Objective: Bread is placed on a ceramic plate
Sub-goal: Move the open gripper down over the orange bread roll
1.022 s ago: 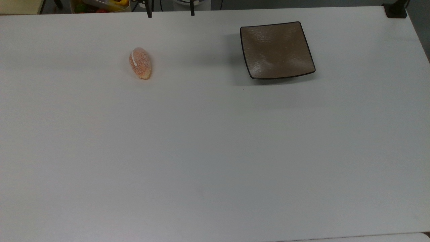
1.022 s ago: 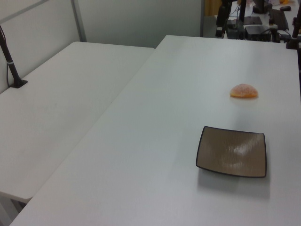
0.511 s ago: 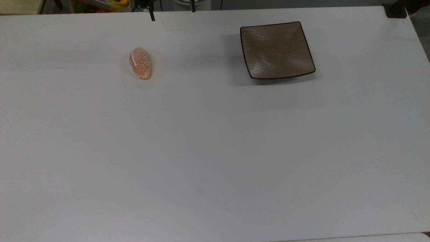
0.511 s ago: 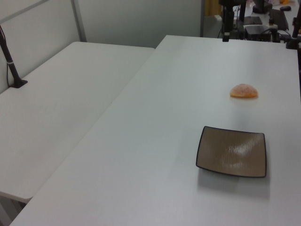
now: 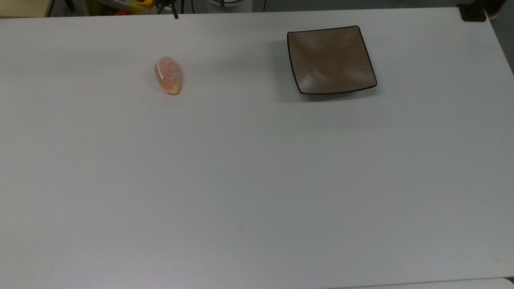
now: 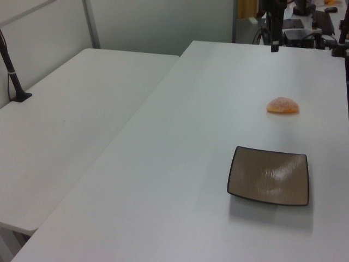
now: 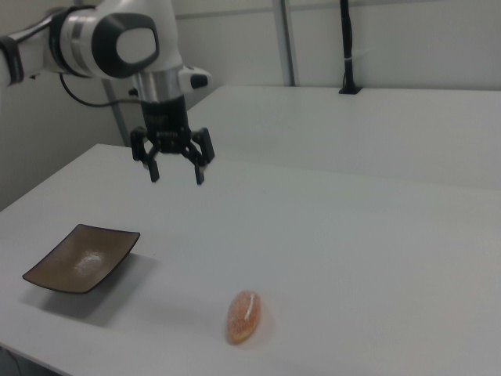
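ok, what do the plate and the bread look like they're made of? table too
Ceramic plate: looks like glazed ceramic, brown and glossy; bright glare patches, faint ripples, thin dark rim.
Bread: orange-pink, matte, grainy speckled surface with a short white stripe; real or a foam or plastic replica, cannot tell.
Table: smooth white matte top, probably laminate; soft shadows, no sharp reflections.

Bread and plate lie apart on the bench, with the claw above its far edge.

Taking the ceramic plate [image 5: 331, 60] as landmark: in the top view the bread [image 5: 167, 75] lies well to the top view's left of it, both on the bench [image 5: 257, 180]. In the right view the bread [image 7: 244, 316] sits to the right view's right of the plate [image 7: 81, 257], nearer the camera, and the claw [image 7: 175, 174] hangs above the bench between the plate and the bread, fingers spread. A second bench [image 6: 71, 120] adjoins on the left view's left.
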Motion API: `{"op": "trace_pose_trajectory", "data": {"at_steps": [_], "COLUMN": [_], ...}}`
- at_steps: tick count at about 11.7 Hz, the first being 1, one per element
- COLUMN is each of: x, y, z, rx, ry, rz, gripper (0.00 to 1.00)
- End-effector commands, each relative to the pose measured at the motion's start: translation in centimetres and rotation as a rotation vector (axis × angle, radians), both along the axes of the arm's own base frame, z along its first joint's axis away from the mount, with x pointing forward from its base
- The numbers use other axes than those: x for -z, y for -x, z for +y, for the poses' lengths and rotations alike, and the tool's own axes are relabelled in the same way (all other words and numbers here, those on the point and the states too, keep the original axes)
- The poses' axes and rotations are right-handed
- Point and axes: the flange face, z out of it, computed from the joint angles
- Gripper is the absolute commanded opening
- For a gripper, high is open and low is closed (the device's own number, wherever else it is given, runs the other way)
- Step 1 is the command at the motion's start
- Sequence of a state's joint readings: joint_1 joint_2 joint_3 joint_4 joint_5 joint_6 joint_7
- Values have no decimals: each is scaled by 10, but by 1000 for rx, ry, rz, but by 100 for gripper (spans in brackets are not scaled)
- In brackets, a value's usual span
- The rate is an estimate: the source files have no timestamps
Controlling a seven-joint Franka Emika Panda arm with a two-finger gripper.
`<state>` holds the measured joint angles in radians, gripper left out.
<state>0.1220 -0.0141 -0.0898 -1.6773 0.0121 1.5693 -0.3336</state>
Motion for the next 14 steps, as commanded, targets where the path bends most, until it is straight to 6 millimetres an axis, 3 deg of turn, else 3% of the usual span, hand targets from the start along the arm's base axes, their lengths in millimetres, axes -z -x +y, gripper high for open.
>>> {"op": "trace_pose_trajectory", "data": {"at_steps": [1,3,8,12,14], "x": [52,91,176,228,246], "y": [14,15,30,44,41], "z": [-20,-26,-74,-98,-100], "rx": [9,9,13,-24,-33], "ry": [26,43,123,178,179], "rz": [53,35,-41,-67,-75], "gripper": [100,100,100,100,100]}}
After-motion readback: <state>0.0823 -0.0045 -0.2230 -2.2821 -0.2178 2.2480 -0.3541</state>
